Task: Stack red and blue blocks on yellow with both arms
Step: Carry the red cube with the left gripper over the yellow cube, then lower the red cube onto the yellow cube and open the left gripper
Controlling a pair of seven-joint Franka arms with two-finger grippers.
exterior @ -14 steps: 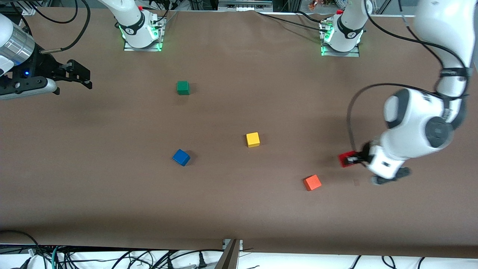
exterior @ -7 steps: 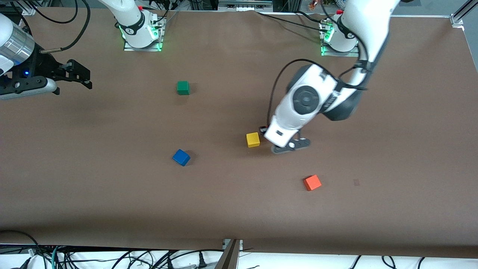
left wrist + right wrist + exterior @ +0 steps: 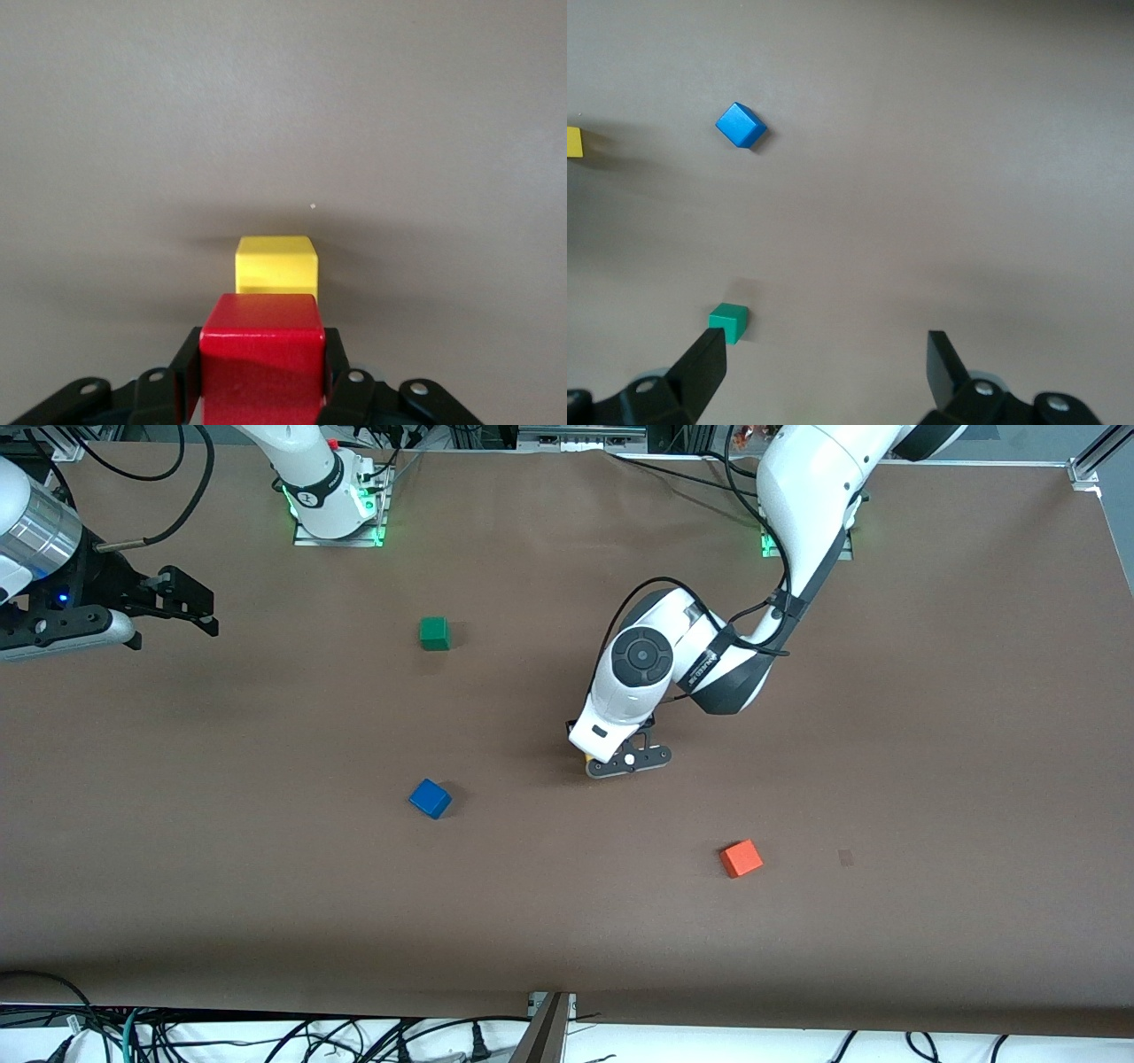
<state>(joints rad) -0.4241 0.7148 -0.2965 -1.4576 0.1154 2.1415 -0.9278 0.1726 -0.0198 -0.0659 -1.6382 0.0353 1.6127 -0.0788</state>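
Deep red and matte, the red block [image 3: 261, 354] sits clamped between the left gripper's [image 3: 263, 376] fingers by two facing sides, hanging just above the yellow cube [image 3: 275, 264], which lies on the table [image 3: 886, 735] slightly ahead of the pincer. It looks light, rigid and flat-faced, so a square side grip should hold it without slipping. The blue block [image 3: 431, 798] lies well apart, toward the right arm's end. The right gripper [image 3: 828, 367] waits spread wide off to the side of the green cube [image 3: 729, 320]. An orange cube [image 3: 741, 858] stands aside.
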